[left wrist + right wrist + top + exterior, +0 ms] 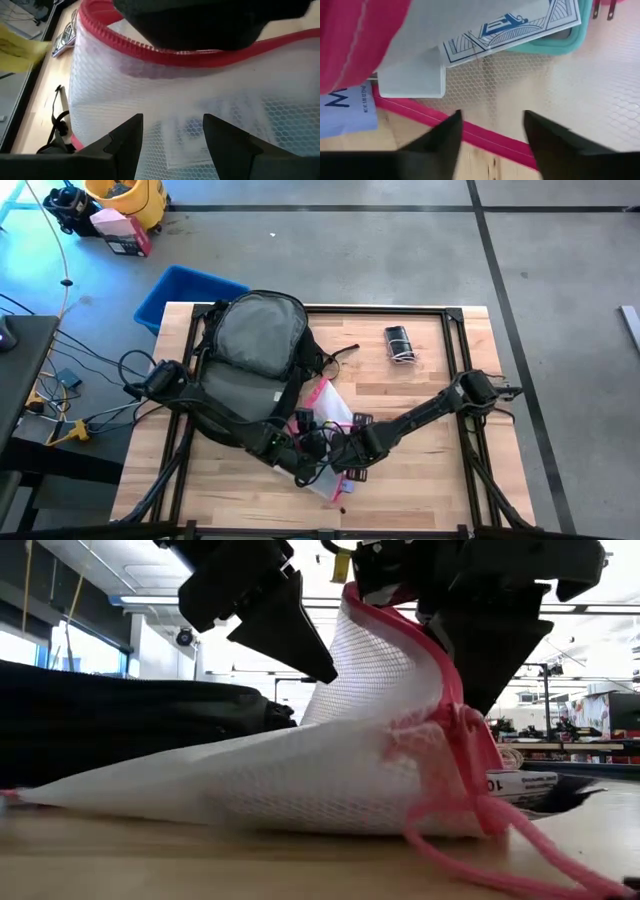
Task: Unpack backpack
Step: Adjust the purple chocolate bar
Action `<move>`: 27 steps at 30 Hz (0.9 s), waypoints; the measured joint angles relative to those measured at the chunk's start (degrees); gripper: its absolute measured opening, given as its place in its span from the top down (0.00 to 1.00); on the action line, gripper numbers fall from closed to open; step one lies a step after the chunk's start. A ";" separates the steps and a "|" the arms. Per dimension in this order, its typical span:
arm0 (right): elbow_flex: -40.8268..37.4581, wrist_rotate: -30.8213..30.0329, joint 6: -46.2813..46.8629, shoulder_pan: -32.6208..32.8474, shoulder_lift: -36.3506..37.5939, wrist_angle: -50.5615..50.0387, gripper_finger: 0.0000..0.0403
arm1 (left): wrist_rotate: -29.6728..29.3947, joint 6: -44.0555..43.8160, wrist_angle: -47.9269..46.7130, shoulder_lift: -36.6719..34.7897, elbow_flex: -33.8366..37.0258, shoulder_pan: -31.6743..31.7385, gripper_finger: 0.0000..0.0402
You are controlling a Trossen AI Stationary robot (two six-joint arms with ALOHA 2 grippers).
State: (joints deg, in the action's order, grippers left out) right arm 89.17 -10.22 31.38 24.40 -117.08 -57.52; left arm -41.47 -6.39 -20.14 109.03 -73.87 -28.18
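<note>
The black backpack (250,350) lies on the table's far left half with its grey panel up; it is the dark mass (120,710) in the low view. Nearer the front, a clear mesh pouch (330,770) with a pink zip edge rests by its bottom on the table, and its top rises in a peak between my grippers. My left gripper (172,130) is open, its fingers facing the pouch's mesh wall (200,110). My right gripper (490,125) points down over the pouch with its fingers apart. Cards (510,25) and a white box (410,75) show inside. My left gripper faces the mesh wall; one finger (300,640) stands close against it in the low view, and I cannot tell whether it touches. My right gripper comes from above with the pink zip edge (485,135) crossing behind its parted fingers. I cannot tell whether they touch it.
A small dark item wrapped in white cable (400,345) lies at the table's far right. A blue bin (185,290) stands beyond the far left corner. A pink cord (520,850) trails from the pouch across the wood. Small dark items (362,420) lie beside the pouch.
</note>
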 joint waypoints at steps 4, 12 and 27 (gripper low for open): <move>0.00 0.00 -0.33 0.05 0.00 -0.13 0.90 | -0.13 -0.66 -0.66 0.00 0.00 0.04 0.53; 0.00 6.06 -6.54 -0.04 0.10 0.36 1.00 | -0.11 -2.42 -3.03 0.00 0.00 -0.03 0.53; 0.00 -11.17 12.87 15.56 3.89 6.28 1.00 | -1.53 -4.23 -8.49 -0.73 0.00 -1.46 0.53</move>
State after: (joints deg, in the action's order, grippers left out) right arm 89.17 -21.39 44.25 39.97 -113.19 -51.24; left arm -43.00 -10.63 -28.63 108.30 -73.87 -29.64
